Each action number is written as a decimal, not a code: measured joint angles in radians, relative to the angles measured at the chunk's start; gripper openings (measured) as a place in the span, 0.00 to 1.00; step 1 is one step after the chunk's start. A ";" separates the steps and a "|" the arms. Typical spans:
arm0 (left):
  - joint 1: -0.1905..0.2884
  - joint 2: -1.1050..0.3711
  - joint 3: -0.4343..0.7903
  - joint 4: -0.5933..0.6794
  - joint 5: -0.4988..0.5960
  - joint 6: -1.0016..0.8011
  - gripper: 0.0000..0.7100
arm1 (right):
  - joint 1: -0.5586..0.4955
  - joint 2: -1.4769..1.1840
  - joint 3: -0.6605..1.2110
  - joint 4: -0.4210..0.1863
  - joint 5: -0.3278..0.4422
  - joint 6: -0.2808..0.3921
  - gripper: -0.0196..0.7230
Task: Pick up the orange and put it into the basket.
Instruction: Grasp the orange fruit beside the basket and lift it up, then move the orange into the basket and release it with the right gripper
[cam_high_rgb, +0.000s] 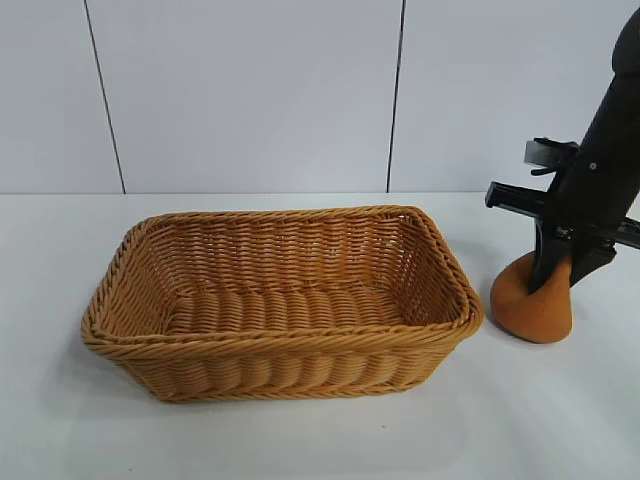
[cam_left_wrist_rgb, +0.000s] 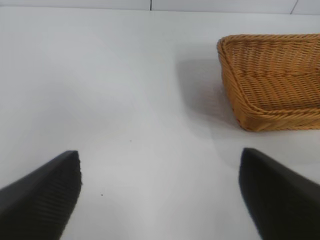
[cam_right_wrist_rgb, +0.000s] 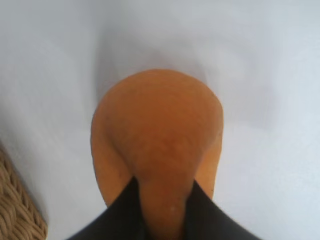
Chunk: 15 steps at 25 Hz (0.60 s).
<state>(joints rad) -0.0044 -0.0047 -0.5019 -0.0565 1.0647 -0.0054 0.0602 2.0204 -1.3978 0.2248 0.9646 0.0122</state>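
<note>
The orange (cam_high_rgb: 528, 306) sits on the white table just right of the basket (cam_high_rgb: 280, 340), a dull brownish-orange lumpy fruit with a raised knob. My right gripper (cam_high_rgb: 556, 272) comes down from above and is shut on the knob of the orange (cam_right_wrist_rgb: 160, 145); its two black fingers (cam_right_wrist_rgb: 120, 212) pinch the knob from both sides. The fruit's base looks to rest on the table. The wicker basket is empty. My left gripper (cam_left_wrist_rgb: 160, 195) is open and empty over bare table, with a corner of the basket (cam_left_wrist_rgb: 270, 112) farther off.
The white table (cam_high_rgb: 300, 440) runs to a white panelled wall at the back. A corner of the basket rim (cam_right_wrist_rgb: 15, 210) lies close beside the orange in the right wrist view.
</note>
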 joint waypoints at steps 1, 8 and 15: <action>0.000 0.000 0.000 0.000 0.000 0.000 0.86 | 0.000 -0.025 0.000 -0.001 0.001 -0.002 0.07; 0.000 0.000 0.000 0.000 0.000 0.000 0.86 | 0.000 -0.197 -0.001 0.002 0.018 -0.005 0.07; 0.000 0.000 0.000 0.000 0.000 0.000 0.86 | 0.063 -0.272 -0.001 0.012 0.027 -0.005 0.07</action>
<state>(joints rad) -0.0044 -0.0047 -0.5019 -0.0565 1.0647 -0.0054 0.1230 1.7482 -1.3986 0.2364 0.9912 0.0073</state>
